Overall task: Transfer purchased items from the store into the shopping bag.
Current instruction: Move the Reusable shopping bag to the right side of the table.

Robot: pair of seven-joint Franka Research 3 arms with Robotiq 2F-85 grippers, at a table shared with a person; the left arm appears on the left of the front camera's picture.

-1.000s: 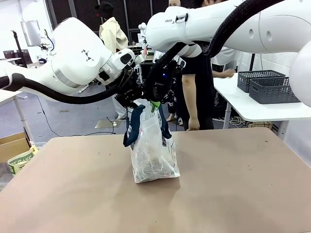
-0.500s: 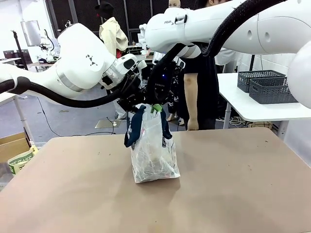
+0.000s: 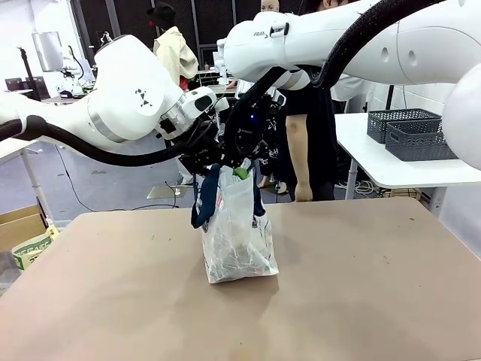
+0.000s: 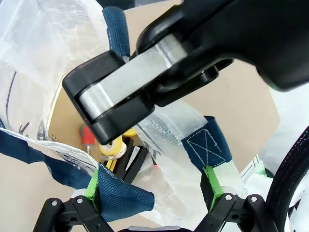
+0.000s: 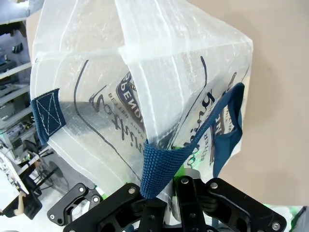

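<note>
The brown tabletop (image 3: 361,286) spreads wide in front of me. My two white arms meet above its middle. My right arm (image 3: 323,37) carries small dark lettering that begins "FRAN"; the rest I cannot read.

Near the table's centre stands the clear plastic shopping bag (image 3: 237,241), its base on the surface and its navy strap handles drawn up to twelve o'clock.

My right gripper (image 5: 166,186) is pressed together on one navy strap, with the webbing pinched between its fingers. In my right wrist view the bag's side carries a dark oval logo with white letters, tilted. I make out "BEND" and "BETTER", with looping script beside them that I cannot read.

My left gripper (image 4: 152,186) is spread wide at the bag's mouth. A fold of navy strap lies against one green pad (image 4: 94,186).

Down inside the bag, at about nine o'clock in my left wrist view, the bottom looks brown. A small red-handled tool (image 4: 87,137) and a yellow roll of tape lie there.

At two o'clock from the bag, dark grey mesh baskets (image 3: 413,134) sit on a white side table.
</note>
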